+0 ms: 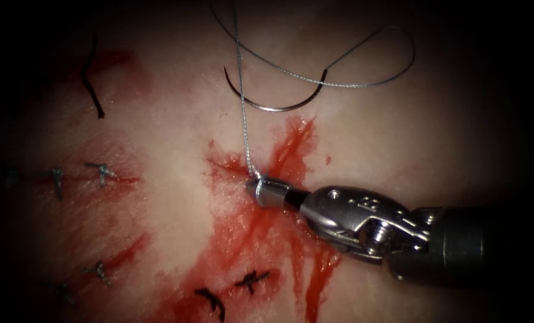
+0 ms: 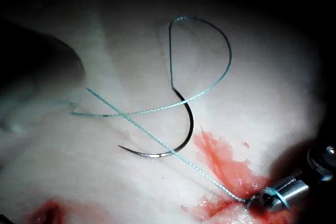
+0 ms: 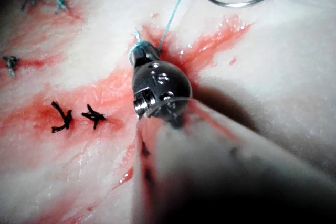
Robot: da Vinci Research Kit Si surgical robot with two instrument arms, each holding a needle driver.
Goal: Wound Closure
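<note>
- The needle lay loose on the tissue, well beyond the tip of the right gripper and held by nothing; its whole curve showed, so no part of it sat in the tissue. Lying flat like that, it was probably parked out of the way while the thread was being handled.
- The thread ran from the needle's blunt end, swung out in a wide loop past the needle, came back across its curve and dropped straight down to the gripper's tip.
- The right gripper was closed on the thread, right at the tissue, with the jaws pressed together and a turn of thread showing at their tip in the left wrist view. Gripping so low likely kept the strand taut where it met the tissue.
- The tip rested in the red fluid that marked the cut, which spread out from under and behind the gripper.
- Finished stitches sat behind the gripper's tip and off to its far side, and a loose cut end of dark thread lay well apart.
</note>
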